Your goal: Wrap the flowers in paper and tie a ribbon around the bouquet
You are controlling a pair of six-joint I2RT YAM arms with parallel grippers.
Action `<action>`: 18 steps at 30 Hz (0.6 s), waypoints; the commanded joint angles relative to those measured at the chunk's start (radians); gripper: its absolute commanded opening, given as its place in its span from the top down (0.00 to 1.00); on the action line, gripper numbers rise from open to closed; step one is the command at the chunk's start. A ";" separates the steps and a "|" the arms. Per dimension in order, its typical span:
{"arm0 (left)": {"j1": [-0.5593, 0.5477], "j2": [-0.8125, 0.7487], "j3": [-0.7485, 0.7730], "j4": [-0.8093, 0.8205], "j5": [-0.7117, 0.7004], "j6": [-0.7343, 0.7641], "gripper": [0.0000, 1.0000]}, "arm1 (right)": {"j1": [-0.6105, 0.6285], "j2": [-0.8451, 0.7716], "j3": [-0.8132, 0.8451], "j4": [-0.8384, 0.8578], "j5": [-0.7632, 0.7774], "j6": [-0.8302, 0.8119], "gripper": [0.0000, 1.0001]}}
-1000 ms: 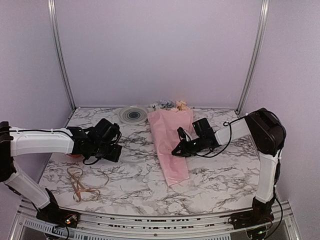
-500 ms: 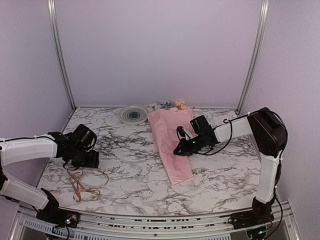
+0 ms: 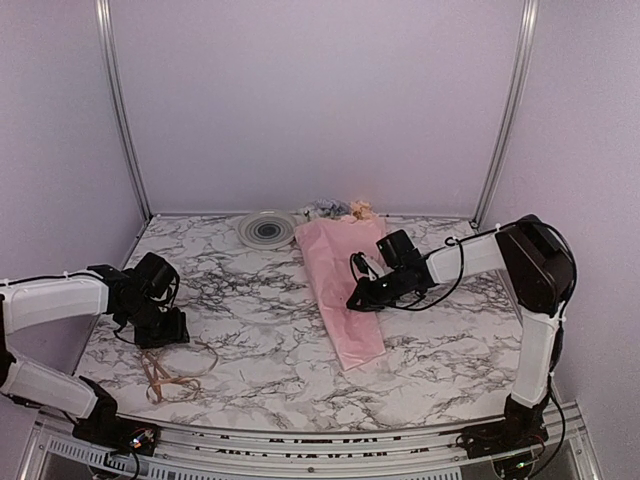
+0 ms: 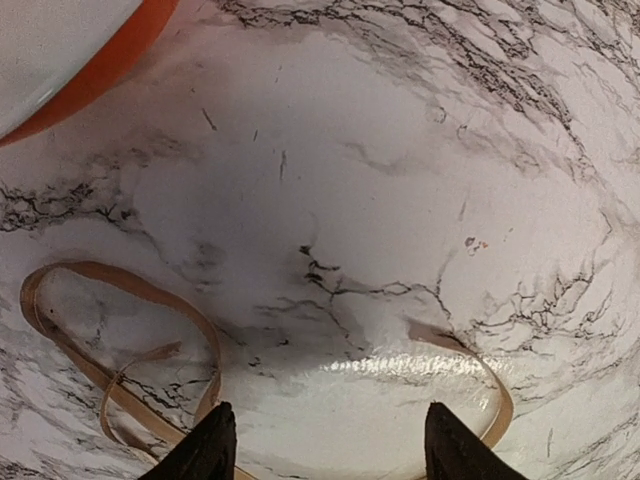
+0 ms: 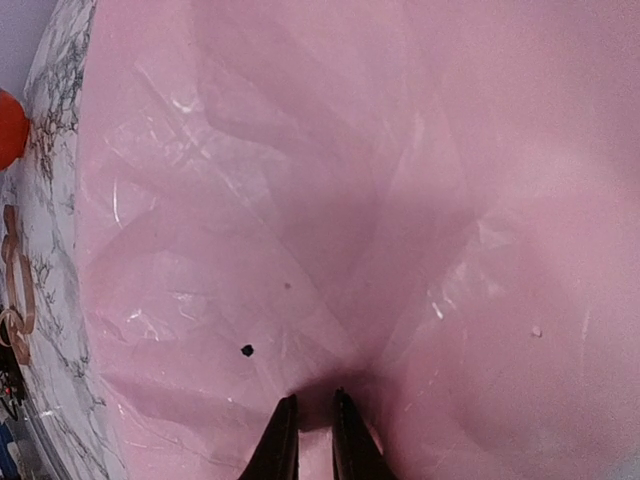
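Observation:
The bouquet (image 3: 338,275) lies in the middle of the table as a cone of pink paper (image 5: 300,200), narrow end toward me. The flowers (image 3: 340,210) peek out at its far wide end. My right gripper (image 3: 356,300) (image 5: 315,410) rests on the cone's right side. Its jaws are nearly together, pinching a pucker of the paper. The tan ribbon (image 3: 170,372) (image 4: 120,300) lies in loose loops at the front left. My left gripper (image 3: 168,335) (image 4: 335,450) hovers open just above it. One strand curves beside each of its fingertips (image 4: 455,450), and nothing is held.
A round grey plate (image 3: 266,229) sits at the back beside the bouquet's wide end. An orange-rimmed spool (image 4: 90,60) lies just beyond the left gripper. Metal posts and purple walls close in the back and sides.
My left arm has swung farther to the left and toward the front, ending over the ribbon. The right gripper has stayed on the paper, barely shifting.

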 commanded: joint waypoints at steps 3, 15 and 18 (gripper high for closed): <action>0.032 0.007 0.001 -0.041 0.031 -0.029 0.35 | 0.005 0.016 -0.014 -0.135 0.140 -0.022 0.86; 0.089 0.054 0.095 -0.039 0.123 -0.032 0.50 | 0.017 -0.011 -0.019 -0.136 0.191 -0.014 0.86; 0.016 0.046 0.106 -0.016 0.116 -0.058 0.53 | 0.017 -0.023 -0.038 -0.129 0.204 -0.007 0.86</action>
